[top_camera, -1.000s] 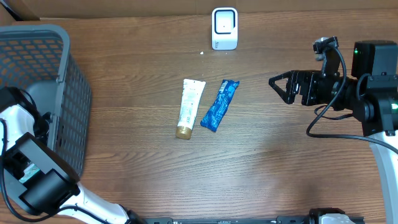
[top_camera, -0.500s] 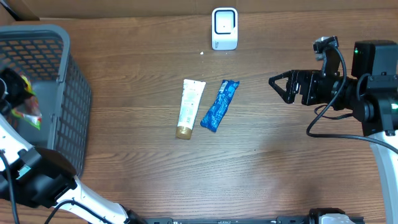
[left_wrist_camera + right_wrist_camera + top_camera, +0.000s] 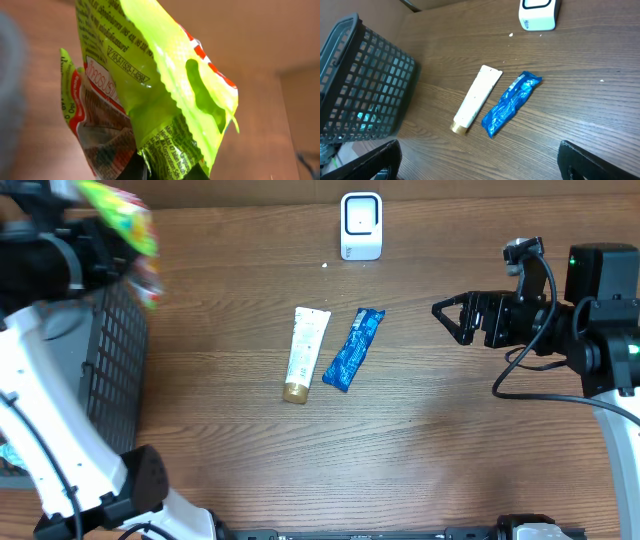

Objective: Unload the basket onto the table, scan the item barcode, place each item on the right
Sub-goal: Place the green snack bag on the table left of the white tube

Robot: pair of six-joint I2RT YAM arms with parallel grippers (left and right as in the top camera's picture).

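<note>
I have the left gripper [image 3: 166,172] clamped shut on the middle of the green snack packet [image 3: 165,85]. In the wrist view only the dark fingertips show, at the lower margin. The packet stands up and away from them, its long axis across the fingers and its crimped top edge leaning off to one side. A red-and-white panel with print is folded round on the other side. From overhead the packet is lifted off the table [image 3: 450,440] and smeared by motion. It sits well off to the left-arm side of the scanner [image 3: 361,225], about level with it and over the far corner of the basket [image 3: 110,370]. There I cannot tell which way it points. On my other side the right gripper [image 3: 450,320] hangs with its jaws spread wide and nothing between them, aimed toward the middle of the table, nearer me than the scanner. Below the scanner lie a white tube [image 3: 305,355] and a blue wrapper [image 3: 353,350], side by side and just apart.
</note>
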